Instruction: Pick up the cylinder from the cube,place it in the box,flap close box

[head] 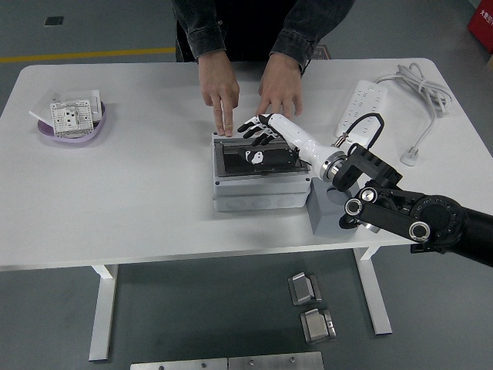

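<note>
White table (139,193), grey floor beyond, a person standing at the far side. Far left: a purple dish (71,127) holding a white socket plate (71,115).

Centre: the grey box (260,179). Its clear flap (258,156) lies nearly flat over the opening, long axis running left to right, hinge at the far edge. The person's hands (219,96) rest at that far rim, two fingers pressing its left corner.

The right hand (260,131), white with black fingertips, lies directly over the flap, fingers spread and flat, holding nothing. The flap sits just under the palm, so the closing push is judged to go straight down.

Right of the box, touching it: the grey cube (331,212), largely hidden by the black forearm. The cylinder cannot be seen, neither on the cube nor through the flap. Far right: a power strip (362,104) and cable. The left arm is out of view.
</note>
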